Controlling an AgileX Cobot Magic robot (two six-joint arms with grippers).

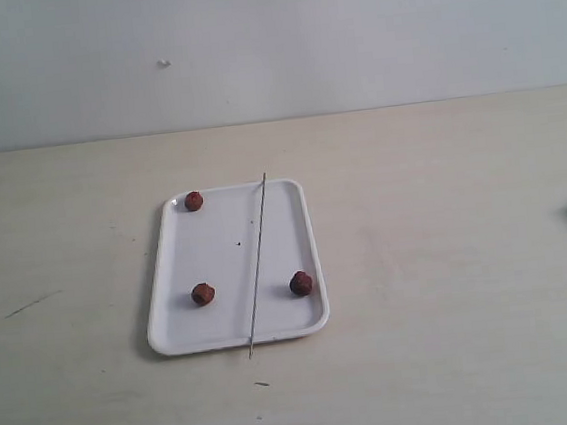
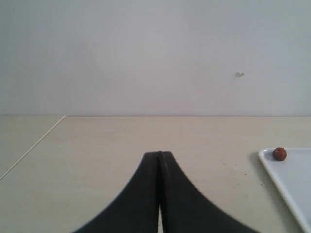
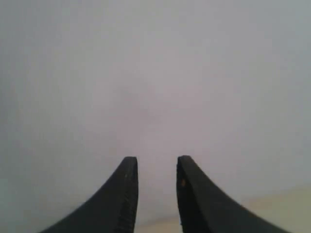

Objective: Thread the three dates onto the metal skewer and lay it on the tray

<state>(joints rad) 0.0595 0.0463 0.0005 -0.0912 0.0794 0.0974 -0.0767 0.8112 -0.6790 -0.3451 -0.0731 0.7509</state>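
Left gripper (image 2: 159, 160): closed, empty. Flat white rectangular tray (image 1: 217, 249) carries three wrinkled reddish-brown dates (image 1: 203, 294); thin grey metal skewer (image 1: 258, 260) lies lengthwise across it, tips overhanging. Right gripper (image 3: 156, 165): parted, empty, facing wall (image 3: 146, 73); likely farther.

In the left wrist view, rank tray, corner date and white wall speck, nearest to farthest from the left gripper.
From the left gripper:
1. tray, beside it on the table.
2. date, in the tray's far corner.
3. white speck, up on the wall behind.
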